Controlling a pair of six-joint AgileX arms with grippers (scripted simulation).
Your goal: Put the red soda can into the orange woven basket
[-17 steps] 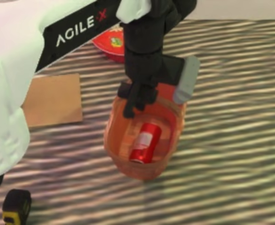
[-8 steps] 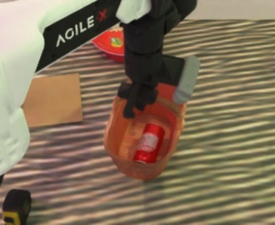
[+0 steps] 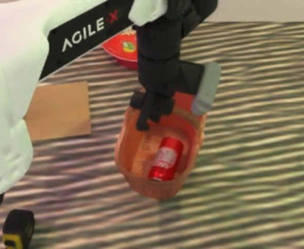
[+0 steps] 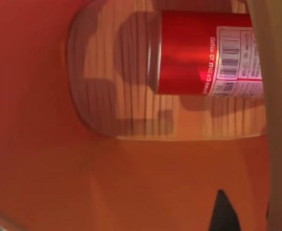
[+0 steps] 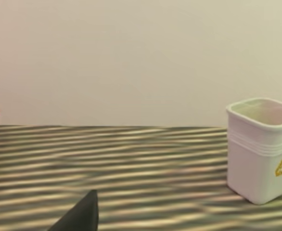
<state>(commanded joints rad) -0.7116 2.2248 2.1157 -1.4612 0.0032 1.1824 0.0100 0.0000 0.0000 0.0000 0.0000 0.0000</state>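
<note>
striped table [image 3: 256,155] underneath. the red soda can [image 3: 165,158] lies on its side (white label patch up) on the ribbed bottom of the orange woven basket [image 3: 122,150]. left gripper [image 3: 151,111] hangs over the basket's far end, jaws released, holding nothing.

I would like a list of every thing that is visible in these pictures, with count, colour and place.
soda can: 1, red, lying on its side in the basket
basket: 1, orange, table's middle
bowl: 1, red, far side, partly under the left arm
board: 1, brown, flat, left of the basket
tape measure: 1, black and yellow, near left corner
small bin: 1, white, right wrist view only
left gripper: 1, black, over the basket's far end
right gripper: only a dark fingertip shows
</note>
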